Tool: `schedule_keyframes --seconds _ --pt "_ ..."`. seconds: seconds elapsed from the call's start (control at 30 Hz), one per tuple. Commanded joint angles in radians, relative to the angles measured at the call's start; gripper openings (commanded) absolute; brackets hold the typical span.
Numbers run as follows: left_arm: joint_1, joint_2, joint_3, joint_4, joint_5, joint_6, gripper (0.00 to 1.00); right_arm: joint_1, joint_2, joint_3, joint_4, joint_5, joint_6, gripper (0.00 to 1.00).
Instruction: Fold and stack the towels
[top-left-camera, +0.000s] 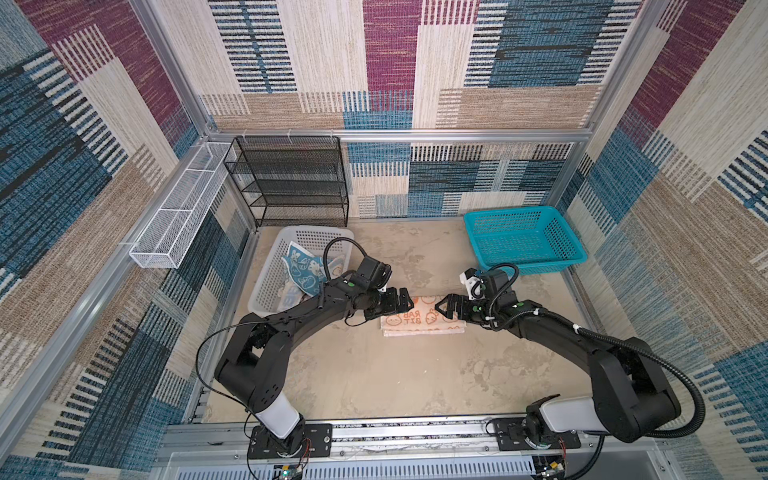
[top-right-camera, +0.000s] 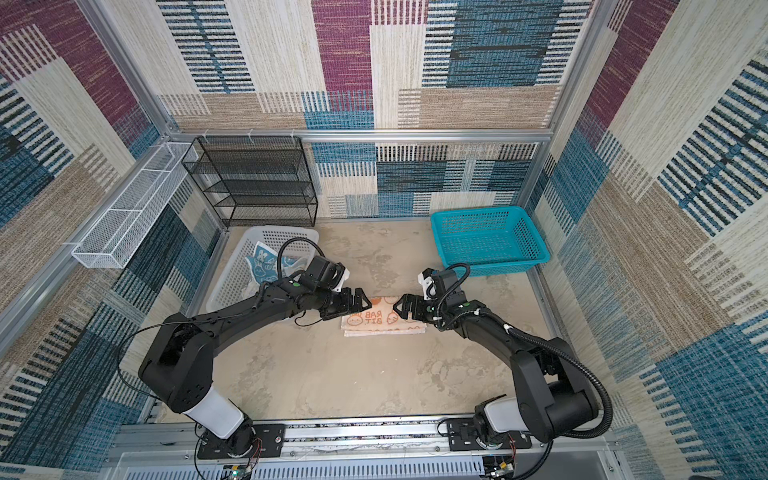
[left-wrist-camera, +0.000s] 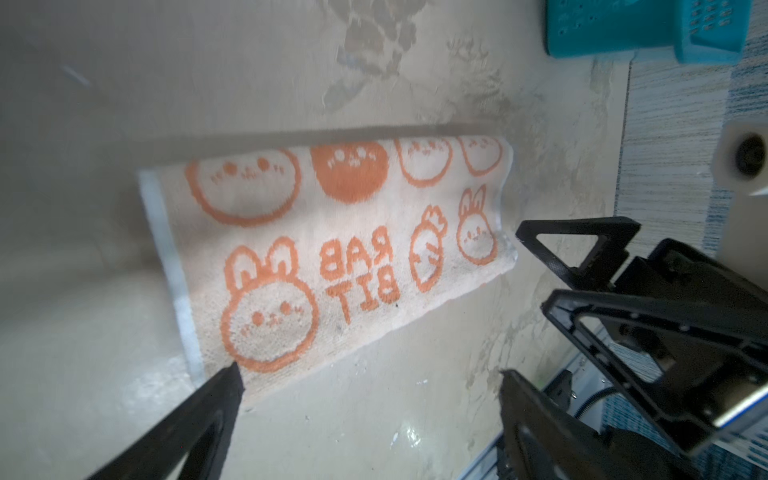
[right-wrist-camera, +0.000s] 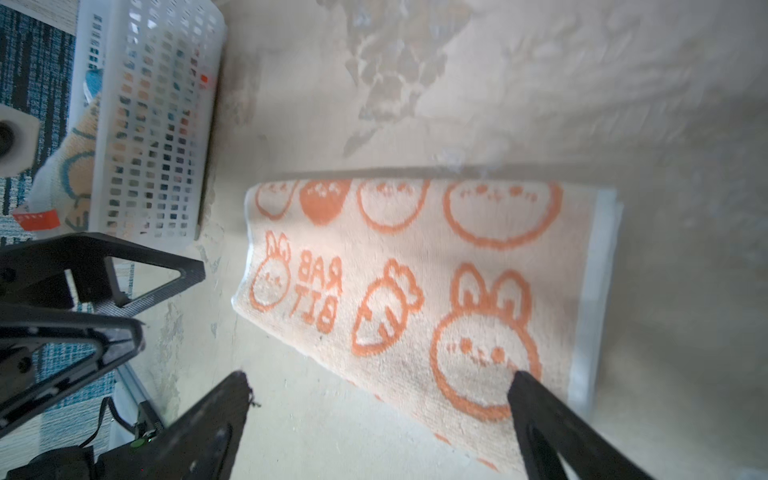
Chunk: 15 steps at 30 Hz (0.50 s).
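Note:
An orange-and-cream rabbit towel lies folded in a long strip on the table's middle, print up, reading "RAB BIT". My left gripper hovers open over its left end, and my right gripper stands open over its right end. The left wrist view shows the towel lying free beyond the open left gripper. The right wrist view shows the same towel beyond the open right gripper. A blue-and-white towel lies crumpled in the white basket.
A teal basket stands at the back right. A black mesh rack stands against the back wall, with a white wire tray on the left wall. Another cloth lies inside the white basket.

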Motion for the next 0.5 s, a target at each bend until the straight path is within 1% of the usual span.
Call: schedule_keyframes --seconds 0.0,0.23,0.37,0.47 --pt "-0.013 0.004 -0.041 0.136 0.068 -0.099 0.99 0.002 0.006 -0.046 0.100 -0.054 0.042 0.99" --pt "-0.018 0.032 -0.122 0.150 0.066 -0.088 0.99 0.003 0.017 -0.099 0.084 0.008 0.012 0.99" --pt "-0.020 0.061 -0.141 0.140 0.066 -0.067 0.99 0.002 -0.031 -0.053 0.015 0.052 -0.022 0.99" --pt "-0.021 0.043 -0.106 0.086 0.050 -0.032 0.99 -0.014 -0.080 -0.001 -0.064 0.113 -0.055 0.99"
